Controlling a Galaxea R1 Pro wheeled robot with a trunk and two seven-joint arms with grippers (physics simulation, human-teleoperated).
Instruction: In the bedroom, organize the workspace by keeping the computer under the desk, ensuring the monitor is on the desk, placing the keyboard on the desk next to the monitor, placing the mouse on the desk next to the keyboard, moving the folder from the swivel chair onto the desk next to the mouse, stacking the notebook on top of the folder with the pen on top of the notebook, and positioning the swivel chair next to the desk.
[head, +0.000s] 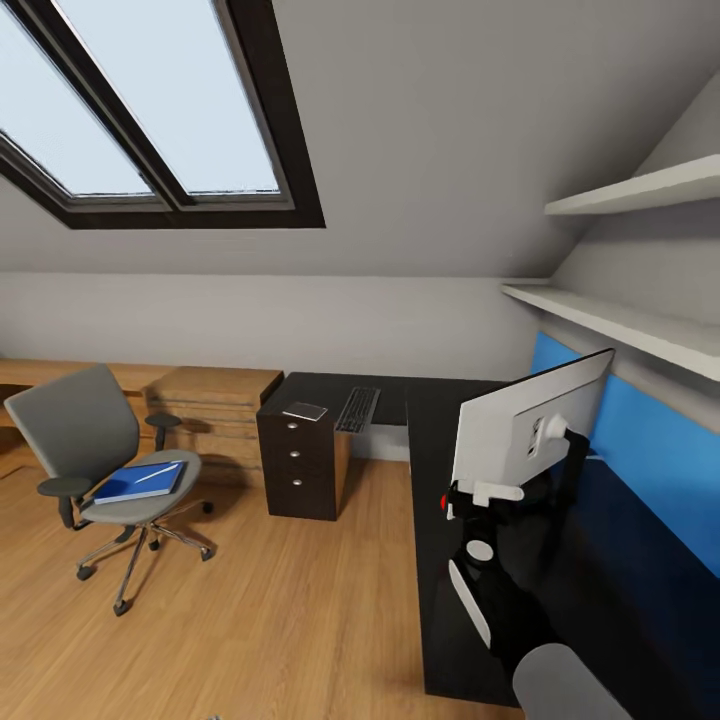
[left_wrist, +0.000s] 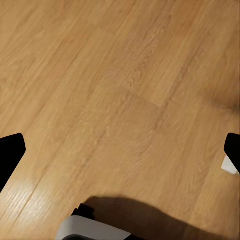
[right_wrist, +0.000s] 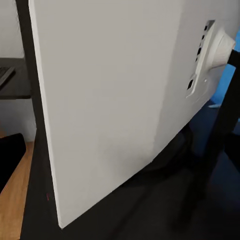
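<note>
**Right arm at the monitor on the black desk**

I am the robot, standing beside an L-shaped black desk (head: 440, 560) under a sloped ceiling. My right gripper (head: 470, 497) is open beside the near lower edge of the white-backed monitor (head: 525, 420), which stands tilted on the desk by the blue wall panel. Those fingers are not clamped on the panel, only beside it. In the left wrist view, my left fingers (left_wrist: 11, 152) are spread wide over bare wood floor (left_wrist: 120, 90), holding nothing.

To do this step well, I judge I should steady the monitor by its edge, keep its stand flat on the desk, and move slowly so it does not tip.

Counting: one monitor; one keyboard (head: 357, 408) on the far desk wing; one small grey object (head: 305, 410), perhaps the notebook, beside it; one swivel chair (head: 100, 460) well apart on the floor, carrying one blue folder (head: 135, 483) with one pen (head: 160, 472) lying on it. Two wall shelves (head: 620, 325).
</note>
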